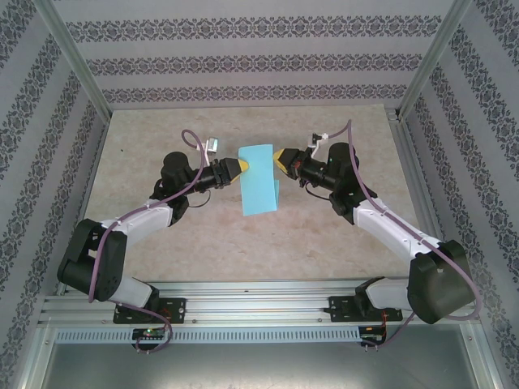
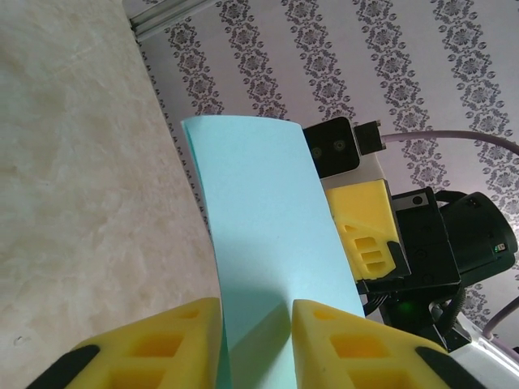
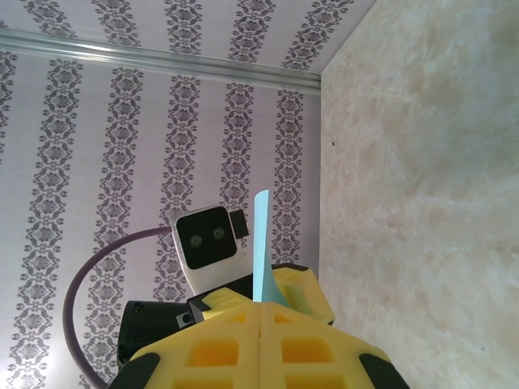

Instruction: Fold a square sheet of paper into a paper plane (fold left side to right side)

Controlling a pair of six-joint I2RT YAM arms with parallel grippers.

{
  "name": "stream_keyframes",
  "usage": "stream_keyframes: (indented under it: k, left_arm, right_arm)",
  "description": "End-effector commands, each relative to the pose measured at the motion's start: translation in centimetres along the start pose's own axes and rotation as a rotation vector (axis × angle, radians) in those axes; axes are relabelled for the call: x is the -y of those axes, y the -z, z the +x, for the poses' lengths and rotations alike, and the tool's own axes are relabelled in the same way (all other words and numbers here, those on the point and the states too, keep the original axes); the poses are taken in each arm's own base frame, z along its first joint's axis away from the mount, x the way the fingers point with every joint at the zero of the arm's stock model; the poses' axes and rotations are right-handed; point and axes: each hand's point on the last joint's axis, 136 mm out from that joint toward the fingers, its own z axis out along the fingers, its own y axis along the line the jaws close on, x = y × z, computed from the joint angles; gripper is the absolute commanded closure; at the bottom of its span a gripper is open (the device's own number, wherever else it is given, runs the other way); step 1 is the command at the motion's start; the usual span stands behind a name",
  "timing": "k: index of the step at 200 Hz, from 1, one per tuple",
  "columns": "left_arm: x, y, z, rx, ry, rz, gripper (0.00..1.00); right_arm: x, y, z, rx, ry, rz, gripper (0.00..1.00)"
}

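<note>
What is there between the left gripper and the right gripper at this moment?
The turquoise sheet of paper stands between the left gripper and the right gripper, seen in the top external view.

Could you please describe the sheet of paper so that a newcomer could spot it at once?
On the beige marbled tabletop, look to the middle, where the two arms' yellow-tipped grippers meet. Between the left gripper and the right gripper is the square sheet of paper: the only turquoise-blue thing, thin and flat beside black, white and yellow hardware.
</note>
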Motion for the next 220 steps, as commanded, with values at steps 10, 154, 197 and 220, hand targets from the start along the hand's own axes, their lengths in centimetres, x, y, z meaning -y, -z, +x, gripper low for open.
stream_keyframes:
  k: [10,154,197,220]
  left_arm:
    - [0.5,-0.1,0.3,-0.007,-0.050,-0.008,0.76]
    - [-12.6,-0.6,4.7,-0.122,0.098,-0.279,1.00]
    - [-13.8,-0.9,4.6,-0.133,0.128,-0.321,1.00]
    - [-16.1,-0.1,5.2,-0.137,0.193,-0.374,1.00]
  right_arm:
    - [0.7,0.3,-0.3,0.016,0.028,0.013,1.00]
    - [12.2,4.3,2.0,-0.086,0.442,0.662,0.69]
    - [12.8,4.2,4.7,-0.147,0.601,0.718,0.67]
    - [13.2,3.4,7.1,-0.204,0.722,0.761,0.60]
